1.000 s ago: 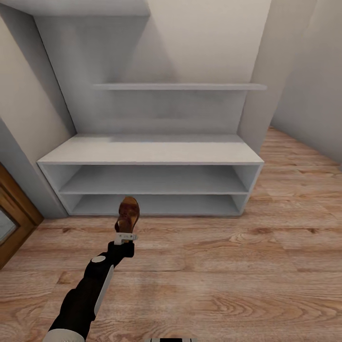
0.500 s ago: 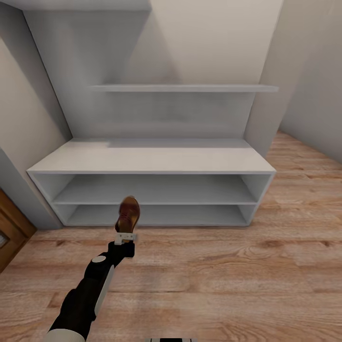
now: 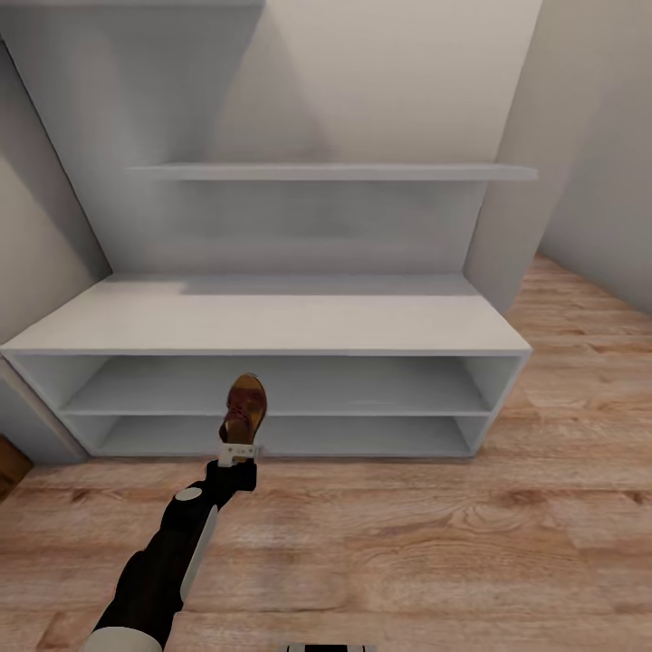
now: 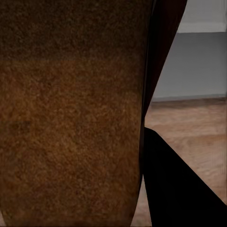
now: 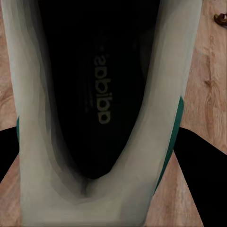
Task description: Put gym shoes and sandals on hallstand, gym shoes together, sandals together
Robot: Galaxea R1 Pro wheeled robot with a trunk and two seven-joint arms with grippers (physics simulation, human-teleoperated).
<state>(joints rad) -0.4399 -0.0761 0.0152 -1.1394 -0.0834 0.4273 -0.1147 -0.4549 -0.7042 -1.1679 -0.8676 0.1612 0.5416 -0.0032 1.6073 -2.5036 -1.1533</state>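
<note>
Our left pincer [image 3: 239,450] pinches a sandal [image 3: 245,407] before the hallstand [image 3: 272,326]; our right pincer, mostly hidden, grips a gym shoe [image 5: 101,113]

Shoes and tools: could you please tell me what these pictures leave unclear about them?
- Sandal: the left wrist view is too close to show its shape.
- Left tool: too small in the head view to see how the jaws stand; the sandal hides them close up.
- Gym shoe: toe cut off by the frame.
- Small brown thing: cut off at the edge, too small to name.
</note>
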